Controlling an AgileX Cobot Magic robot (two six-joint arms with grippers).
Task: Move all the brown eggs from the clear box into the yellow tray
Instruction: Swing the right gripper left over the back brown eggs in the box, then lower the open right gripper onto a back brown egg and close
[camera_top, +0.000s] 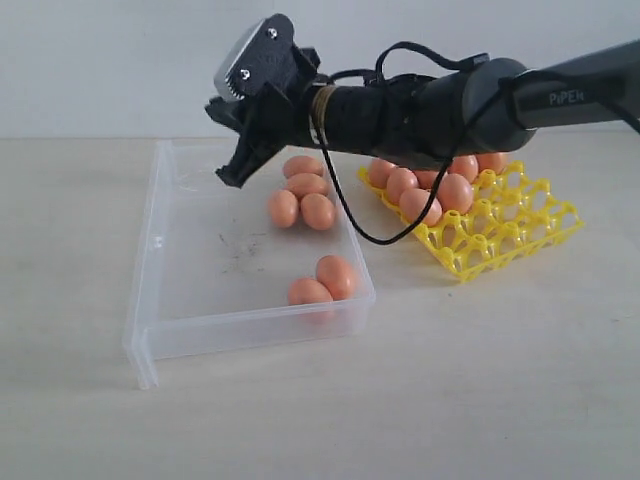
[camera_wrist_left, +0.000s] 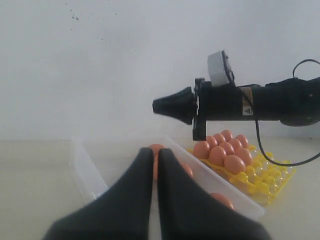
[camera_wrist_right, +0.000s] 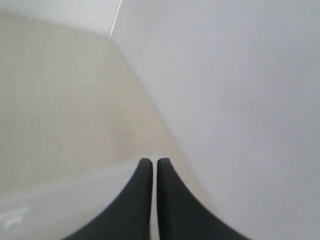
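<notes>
The clear box (camera_top: 185, 270) holds several brown eggs (camera_top: 307, 185): a cluster at its back right and two (camera_top: 325, 283) by the front right corner. To its right the yellow tray (camera_top: 515, 235) carries several more eggs (camera_top: 432, 190) in its back rows. My right gripper (camera_top: 232, 178) reaches in from the right and hangs shut and empty above the back of the box, left of the egg cluster. In its own view, the right gripper (camera_wrist_right: 153, 161) faces bare table and wall. My left gripper (camera_wrist_left: 155, 154) is shut with nothing held, pointing at the box (camera_wrist_left: 86, 172) from outside; it is out of the exterior view.
A black cable (camera_top: 360, 225) loops down from the right arm over the box's right wall. The right arm (camera_wrist_left: 250, 102) spans above the tray (camera_wrist_left: 272, 180) in the left wrist view. A pale wall stands behind the table.
</notes>
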